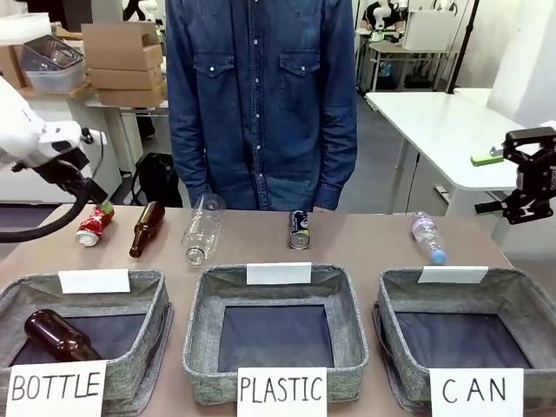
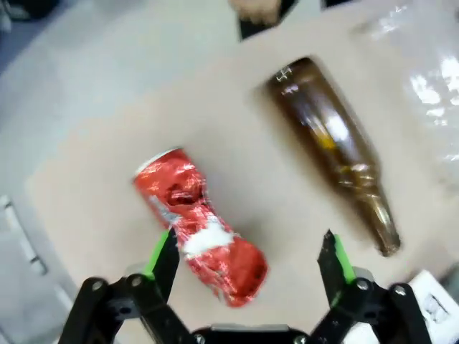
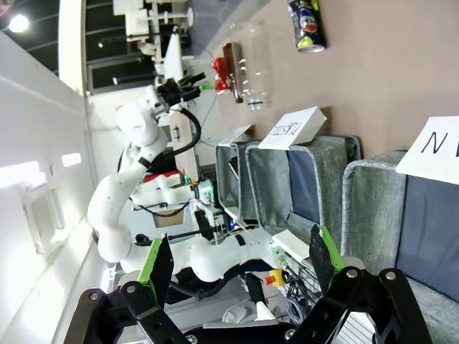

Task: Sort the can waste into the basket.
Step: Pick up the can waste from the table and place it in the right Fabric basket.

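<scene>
The left end effector (image 2: pixel 248 244) is above the far left of the counter (image 1: pixel 365 243), its two green-padded fingers spread wide. The red can (image 1: pixel 94 226) lies on its side there, crushed and dented. In the left wrist view its near end shows between the fingers, nearer to one of them. That view is blurred, so I can't say whether the pad actually touches the can; nothing is clamped.

Just right of the red can lies a brown glass bottle (image 1: pixel 146 229), then a big clear plastic bottle (image 1: pixel 202 228), both on their sides. The black can (image 1: pixel 299 229) is at the middle of the far edge, in front of a person in a denim shirt (image 1: pixel 261 104). A small clear bottle with a blue cap (image 1: pixel 427 236) lies further right.

Three grey fabric bins line the near edge. The basket labelled CAN (image 1: pixel 508 280) is on the right, well apart from both cans. The PLASTIC bin (image 1: pixel 343 287) is in the middle. The BOTTLE bin (image 1: pixel 17 291) on the left holds another brown bottle (image 1: pixel 56 334).

The right end effector (image 1: pixel 488 184) hangs in the air at the far right, above the level of the counter, its fingers wide apart and holding nothing.
</scene>
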`<state>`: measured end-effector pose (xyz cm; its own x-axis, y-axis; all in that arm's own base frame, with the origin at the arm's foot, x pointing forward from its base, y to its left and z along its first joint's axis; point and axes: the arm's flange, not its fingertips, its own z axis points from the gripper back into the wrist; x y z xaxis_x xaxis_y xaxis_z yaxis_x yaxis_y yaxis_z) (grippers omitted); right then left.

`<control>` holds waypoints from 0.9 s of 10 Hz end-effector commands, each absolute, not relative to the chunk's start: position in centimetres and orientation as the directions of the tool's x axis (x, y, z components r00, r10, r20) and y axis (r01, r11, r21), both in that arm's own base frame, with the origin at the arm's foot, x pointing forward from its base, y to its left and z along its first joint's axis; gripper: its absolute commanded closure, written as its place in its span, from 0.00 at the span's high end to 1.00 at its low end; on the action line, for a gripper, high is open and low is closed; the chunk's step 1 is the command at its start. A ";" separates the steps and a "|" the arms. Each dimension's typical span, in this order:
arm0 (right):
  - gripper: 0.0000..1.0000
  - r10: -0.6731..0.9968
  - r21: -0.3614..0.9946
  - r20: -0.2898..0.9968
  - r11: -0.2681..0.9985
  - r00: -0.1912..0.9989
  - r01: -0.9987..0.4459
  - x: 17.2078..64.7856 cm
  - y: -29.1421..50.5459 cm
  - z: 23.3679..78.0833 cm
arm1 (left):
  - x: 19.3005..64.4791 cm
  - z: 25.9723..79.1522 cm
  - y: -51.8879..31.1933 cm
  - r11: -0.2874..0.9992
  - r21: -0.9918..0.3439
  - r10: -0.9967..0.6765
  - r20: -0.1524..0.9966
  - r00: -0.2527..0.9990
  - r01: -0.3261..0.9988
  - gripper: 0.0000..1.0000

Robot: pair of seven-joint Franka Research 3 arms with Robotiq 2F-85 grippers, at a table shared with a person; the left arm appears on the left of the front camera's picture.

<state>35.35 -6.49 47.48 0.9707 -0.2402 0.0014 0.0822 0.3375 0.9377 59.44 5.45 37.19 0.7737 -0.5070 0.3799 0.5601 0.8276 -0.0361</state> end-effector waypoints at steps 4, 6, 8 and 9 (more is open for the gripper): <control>1.00 -0.230 0.942 0.025 0.330 0.973 0.053 35.5 -6.5 47.5 | 62.9 32.5 5.8 0.900 -0.037 -0.418 0.215 0.883 0.435 1.00; 1.00 -0.230 0.942 0.025 0.330 0.973 0.053 35.5 -6.5 47.5 | 63.4 31.9 6.0 0.905 -0.045 -0.402 0.225 0.887 0.422 1.00; 1.00 -0.230 0.942 0.025 0.330 0.973 0.053 35.5 -6.5 47.5 | 63.5 31.9 6.1 0.916 -0.010 -0.388 0.234 0.892 0.401 0.50; 1.00 -0.230 0.942 0.025 0.330 0.973 0.053 35.5 -6.5 47.5 | 63.5 31.8 6.1 0.915 -0.006 -0.391 0.235 0.890 0.404 0.40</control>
<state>35.36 -6.50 47.48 0.9707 -0.2404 0.0013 0.0823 0.3375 0.9377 63.25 6.28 31.74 0.8831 -0.4021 0.2416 0.4213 0.9064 -0.0316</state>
